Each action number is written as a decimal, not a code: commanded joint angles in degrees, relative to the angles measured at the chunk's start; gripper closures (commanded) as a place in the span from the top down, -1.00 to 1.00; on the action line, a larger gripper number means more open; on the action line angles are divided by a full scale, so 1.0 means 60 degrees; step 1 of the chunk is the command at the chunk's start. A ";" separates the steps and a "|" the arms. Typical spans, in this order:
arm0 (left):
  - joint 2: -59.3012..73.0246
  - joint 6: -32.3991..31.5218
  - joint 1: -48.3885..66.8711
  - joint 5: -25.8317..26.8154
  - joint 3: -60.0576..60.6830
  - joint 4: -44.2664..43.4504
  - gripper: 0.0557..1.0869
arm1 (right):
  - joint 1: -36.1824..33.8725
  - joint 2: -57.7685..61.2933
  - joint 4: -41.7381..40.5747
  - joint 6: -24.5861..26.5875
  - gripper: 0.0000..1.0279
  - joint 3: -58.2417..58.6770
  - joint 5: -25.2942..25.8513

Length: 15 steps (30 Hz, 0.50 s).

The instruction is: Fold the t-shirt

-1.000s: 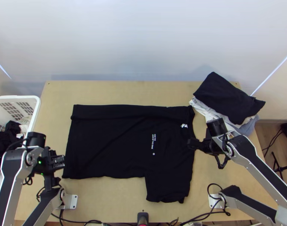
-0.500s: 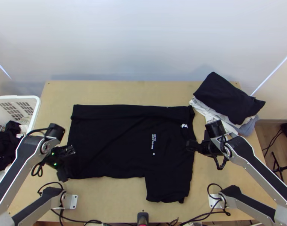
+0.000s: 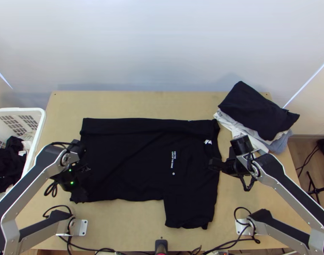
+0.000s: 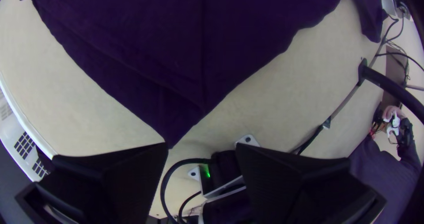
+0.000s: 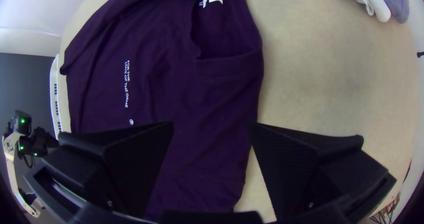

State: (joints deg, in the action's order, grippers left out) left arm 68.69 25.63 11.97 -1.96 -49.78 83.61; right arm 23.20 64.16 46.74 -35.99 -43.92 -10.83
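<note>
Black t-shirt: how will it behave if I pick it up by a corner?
The t-shirt will probably droop, as its cloth shows soft creases. The folded-over strip along its far side seems merely laid on top, so may fall open.

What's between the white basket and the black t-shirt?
A strip of light wooden table, with the left arm over it, in the top view.

T-shirt [image 3: 140, 161]: black, front up on the table [image 3: 132, 225], far side folded inward as one long strip, near sleeve [image 3: 189, 214] spread flat. White print [image 5: 126, 85] marks the chest. Neckline [image 5: 227, 58] and shoulder edge: at the right fingers [image 3: 215, 164], the edge passing between their tips. Hem's near corner [image 4: 172, 138]: by the left fingers' [image 3: 80, 196] tips.
</note>
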 commanded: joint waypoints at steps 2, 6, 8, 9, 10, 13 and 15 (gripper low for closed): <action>0.0506 -0.0345 0.0042 -0.0406 0.0474 -0.0488 0.48 | -0.0014 -0.0073 -0.0041 0.0080 0.53 0.0040 -0.0026; 0.0740 -0.0170 -0.0222 -0.0670 0.0709 -0.0796 0.48 | 0.0030 -0.0073 -0.0041 0.0036 0.53 0.0055 -0.0099; 0.0755 -0.0082 -0.0325 -0.0846 0.0826 -0.1001 0.48 | 0.0030 -0.0073 -0.0041 0.0036 0.53 0.0040 -0.0099; 0.0813 -0.0023 -0.0339 -0.0919 0.0899 -0.1016 0.47 | 0.0030 -0.0073 -0.0041 0.0036 0.52 0.0040 -0.0099; 0.0813 0.0079 -0.0368 -0.0948 0.0972 -0.1060 0.47 | 0.0030 -0.0088 -0.0041 0.0036 0.52 0.0040 -0.0099; 0.0857 0.0270 -0.0559 -0.0992 0.1089 -0.1250 0.47 | 0.0044 -0.0103 -0.0041 0.0036 0.52 0.0055 -0.0114; 0.0872 0.0372 -0.0617 -0.0978 0.1133 -0.1294 0.41 | 0.0059 -0.0117 -0.0041 0.0036 0.52 0.0069 -0.0114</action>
State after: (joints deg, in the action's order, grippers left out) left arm 73.01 25.96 9.85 -6.81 -44.69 77.62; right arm 23.38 63.68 46.54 -35.75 -43.64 -11.40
